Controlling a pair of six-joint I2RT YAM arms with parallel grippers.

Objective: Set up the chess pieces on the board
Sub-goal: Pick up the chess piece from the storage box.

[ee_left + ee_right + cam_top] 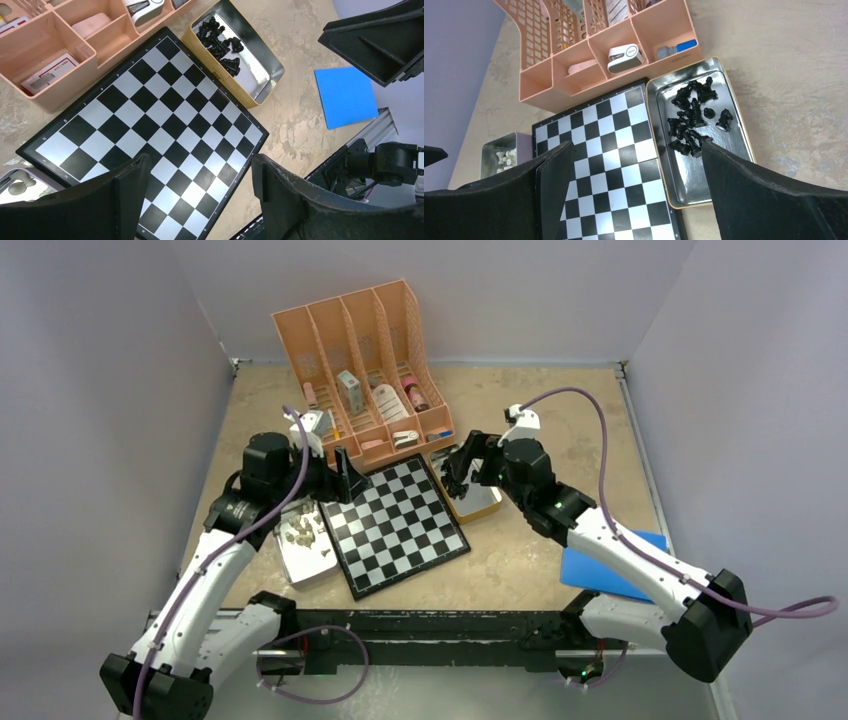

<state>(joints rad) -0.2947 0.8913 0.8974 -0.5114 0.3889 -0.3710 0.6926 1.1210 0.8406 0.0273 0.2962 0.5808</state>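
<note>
- Mottled beige tabletop, pale lilac walls on three sides, and the chessboard sits at the centre, turned a little, every square bare.
- So we're right at the start: no piece is on a square yet, and I'd call the first pick the step in hand.
- The black pieces lie jumbled in a gold-rimmed tin just beside the board's 3 o'clock edge. The pale pieces are heaped in a metal tray at its 9 o'clock side.
- The right gripper hovers above the tin and the board edge, jaws spread wide, nothing between them.
- The left gripper hangs over the board near its 11 o'clock corner, less widely open and empty.
- Next move, as I read it: the right arm drops onto a black piece at the fringe of the heap.
- That calls for a narrower opening and a careful line. The pieces crowd and touch, so a wide grab could snag a neighbour.
- A pink desk organiser stands at the board's 12 o'clock, close against its far edge.
- A blue sheet lies at 4 o'clock, well apart from the board.
</note>
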